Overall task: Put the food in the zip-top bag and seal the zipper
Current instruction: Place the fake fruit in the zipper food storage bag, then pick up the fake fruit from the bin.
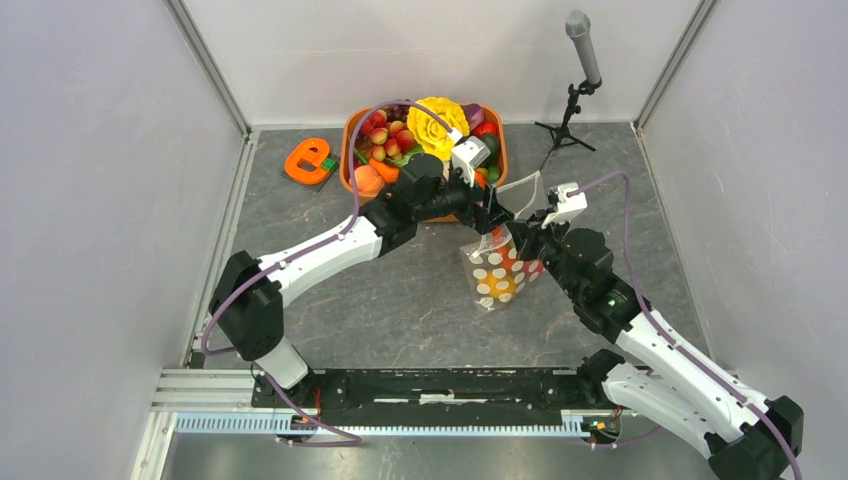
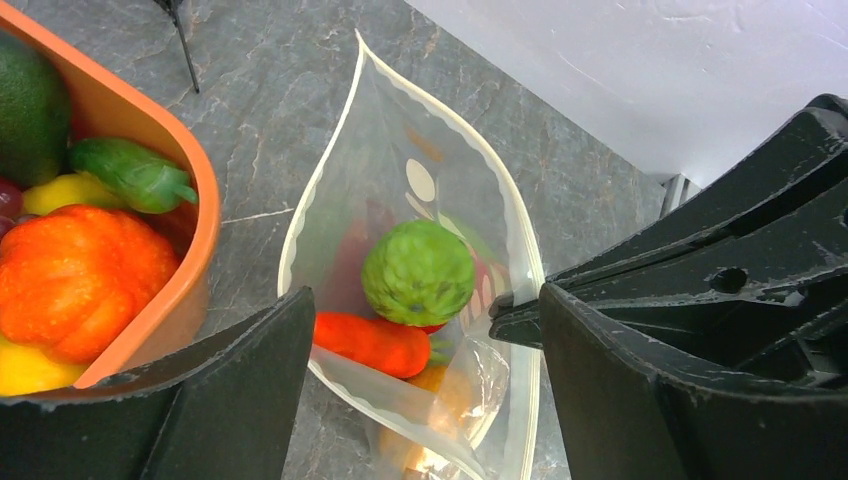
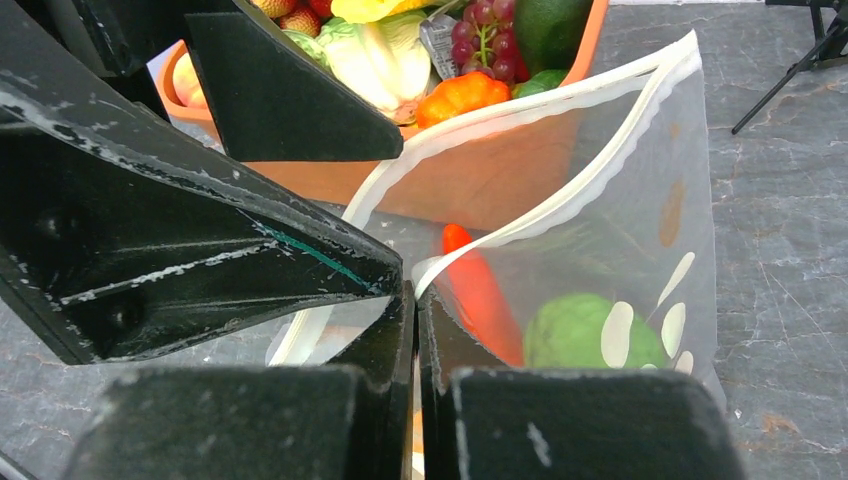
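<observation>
My left gripper hangs over the open mouth of the zip-top bag, its two fingers spread wide with nothing between them. Looking down past them, a bumpy green fruit lies inside the bag. An orange-red vegetable rests against it on the near side. Something yellowish sits lower down, too blurred through the plastic to name.

My right gripper is pressed together on the rim of the bag, pinching the whitish zipper partway along one side of the mouth. The rest of the strip bows outward, so the mouth stands open.

From above, the bag sits on the grey counter a little right of centre, between my two grippers and just on the near side of the orange tub. The tub is against the far wall and is piled with more food: grapes, strawberries, a green pepper and an orange pumpkin among it. A small orange object lies just left of the tub, and a microphone stand is at the far right.
</observation>
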{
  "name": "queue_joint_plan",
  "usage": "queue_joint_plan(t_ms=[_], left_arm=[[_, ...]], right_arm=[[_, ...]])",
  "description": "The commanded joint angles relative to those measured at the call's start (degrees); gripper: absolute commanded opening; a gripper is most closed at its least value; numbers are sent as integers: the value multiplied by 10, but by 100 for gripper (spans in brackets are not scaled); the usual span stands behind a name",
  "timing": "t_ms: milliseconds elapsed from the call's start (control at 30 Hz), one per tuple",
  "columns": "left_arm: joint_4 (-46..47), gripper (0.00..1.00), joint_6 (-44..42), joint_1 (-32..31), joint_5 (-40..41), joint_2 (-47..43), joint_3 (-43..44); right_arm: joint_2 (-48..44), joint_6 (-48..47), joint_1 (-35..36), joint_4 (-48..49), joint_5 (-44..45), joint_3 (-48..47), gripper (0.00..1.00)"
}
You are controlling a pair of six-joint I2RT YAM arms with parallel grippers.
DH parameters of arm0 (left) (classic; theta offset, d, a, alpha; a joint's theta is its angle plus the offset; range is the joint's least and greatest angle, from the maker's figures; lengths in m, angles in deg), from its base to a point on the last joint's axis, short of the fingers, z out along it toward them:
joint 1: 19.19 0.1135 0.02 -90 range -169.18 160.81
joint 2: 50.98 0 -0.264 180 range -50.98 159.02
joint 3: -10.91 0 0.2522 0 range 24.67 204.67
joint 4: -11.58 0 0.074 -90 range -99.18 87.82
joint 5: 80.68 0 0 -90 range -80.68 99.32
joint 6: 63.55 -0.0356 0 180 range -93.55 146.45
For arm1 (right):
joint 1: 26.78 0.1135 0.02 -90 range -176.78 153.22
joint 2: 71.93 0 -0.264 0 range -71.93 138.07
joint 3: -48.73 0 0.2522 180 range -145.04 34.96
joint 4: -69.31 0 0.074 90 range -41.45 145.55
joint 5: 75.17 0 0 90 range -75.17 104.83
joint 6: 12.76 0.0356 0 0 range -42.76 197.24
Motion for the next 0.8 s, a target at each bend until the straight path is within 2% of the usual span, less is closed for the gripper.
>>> queue_joint_plan(t_ms=[0,167,300,633,767], left_arm=[[43,89,14,-1,1,-21,-3],[67,96,-4,0,71,-51,-23],[64,100,-21,9,120,-35,1],[20,100,6,64,114,118,169],[23,94,0,73,124,179,221]], right_arm=[[-1,3,2,11,10,1,0],[-13,17,2,-4,70,4,0],[-26,12,2,-19,106,6,2],[-26,12,2,-23,91,3,1],[-32,6,2,-29,98,2,1]])
